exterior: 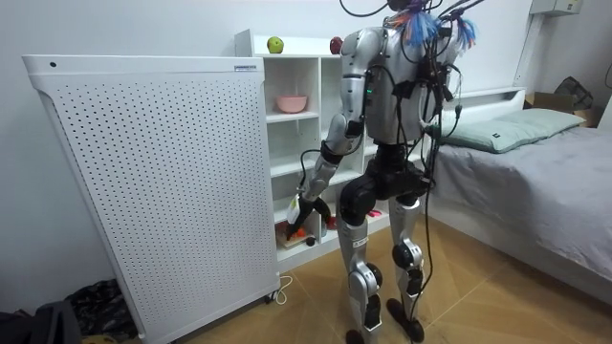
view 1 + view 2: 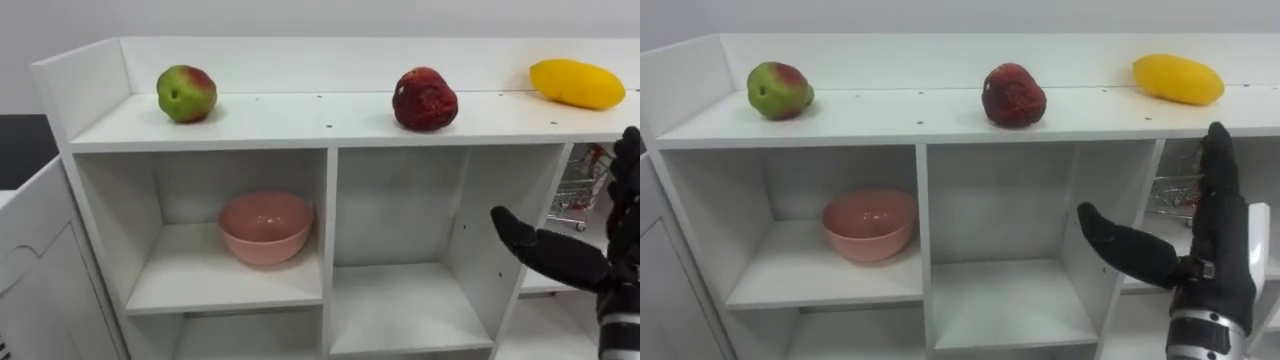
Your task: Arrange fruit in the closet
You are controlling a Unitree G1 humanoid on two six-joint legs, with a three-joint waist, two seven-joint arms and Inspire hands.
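Three fruits lie on top of the white closet (image 2: 330, 125): a green-red apple (image 2: 186, 93) at the left, a dark red fruit (image 2: 425, 100) in the middle and a yellow mango (image 2: 577, 83) at the right. My right hand (image 2: 612, 268) is open at the lower right, in front of the closet's right-hand compartments, thumb spread toward the middle and holding nothing. It stays below the top board and touches no fruit. In the room view my left hand (image 1: 304, 212) hangs low by the closet's lower shelves.
A pink bowl (image 2: 265, 227) sits in the upper left compartment. A small wire shopping cart (image 2: 1175, 195) shows in the right compartment behind my hand. A white perforated panel (image 1: 153, 182) stands close at my left, and a bed (image 1: 545, 162) lies to my right.
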